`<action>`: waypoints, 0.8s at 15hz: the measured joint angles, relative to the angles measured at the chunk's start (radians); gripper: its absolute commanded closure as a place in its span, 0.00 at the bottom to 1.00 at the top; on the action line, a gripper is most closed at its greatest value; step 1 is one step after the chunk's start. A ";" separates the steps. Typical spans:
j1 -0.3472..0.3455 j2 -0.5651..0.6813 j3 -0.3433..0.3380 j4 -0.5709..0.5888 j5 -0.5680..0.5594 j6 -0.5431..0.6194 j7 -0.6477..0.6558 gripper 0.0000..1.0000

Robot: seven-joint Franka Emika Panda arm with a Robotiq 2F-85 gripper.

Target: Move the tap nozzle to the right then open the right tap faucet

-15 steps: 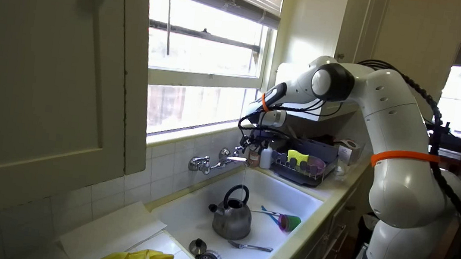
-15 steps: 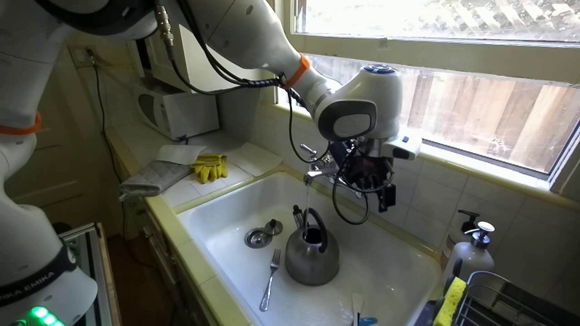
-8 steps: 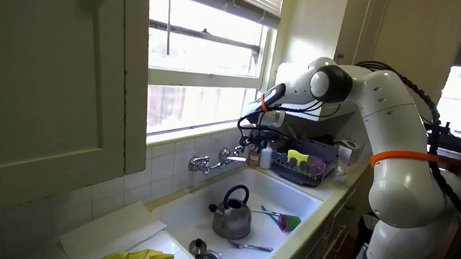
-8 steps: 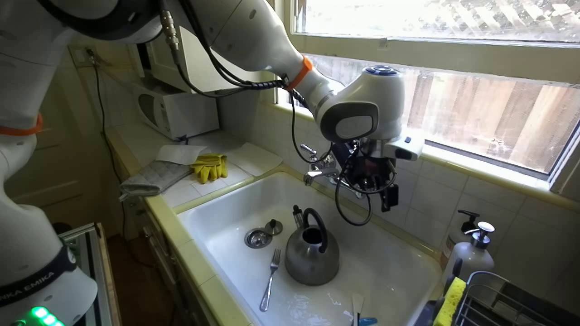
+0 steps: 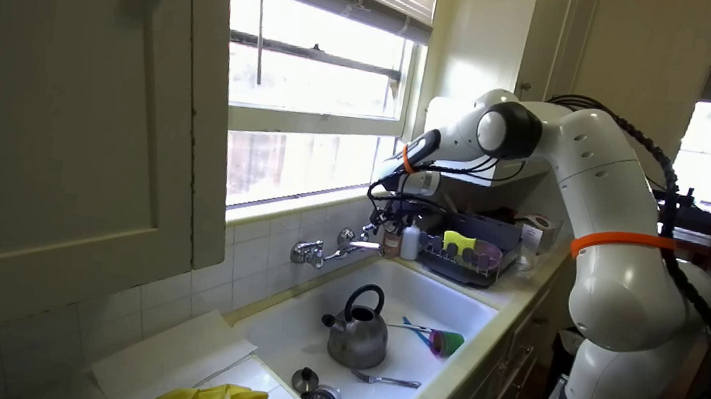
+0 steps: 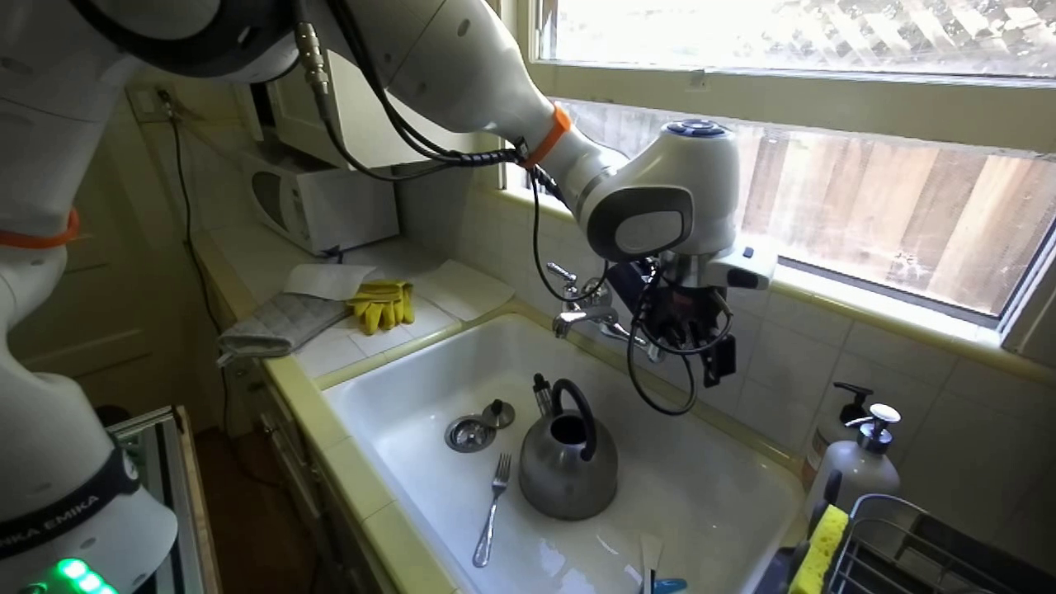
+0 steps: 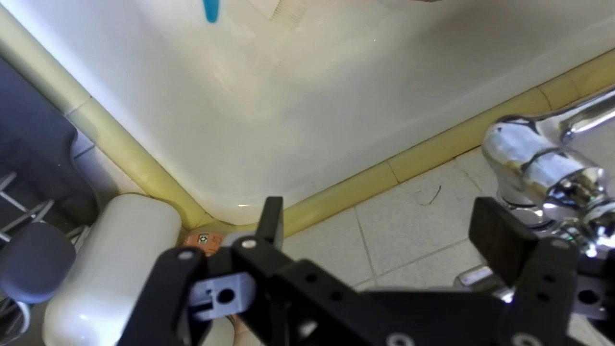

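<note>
- The black two-fingered gripper [image 7: 379, 211], along the bottom of the wrist view, has its jaws spread well apart and holds nothing; white wall tiles [image 7: 413, 211] show through the gap.
- The right tap faucet [image 7: 571, 187], a small, shiny chrome handle, stands at the right edge of the wrist view, partly covered by the jaw on that side; whether they touch cannot be told.
- The tap nozzle [image 6: 584, 317], a short, thin, shiny chrome swivel spout, sits near the middle of an exterior view, its mouth seemingly above the opening of the grey, round-bodied metal kettle [image 6: 569, 478].
- The nozzle should be rigid and swing lightly; a sideways push close to its free end would give the most leverage, while pressing down would strain its joint.
- The faucet will probably be stiffer to turn, its polished chrome slippery. The best hold looks to be far out on the handle, away from the stem, turning rather than pulling.
- The faucet appears to be the step in hand; the gripper would likely need to shift toward the right of the wrist view first.
</note>
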 measured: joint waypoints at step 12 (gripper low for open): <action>-0.031 -0.118 -0.004 -0.066 -0.080 -0.109 -0.239 0.00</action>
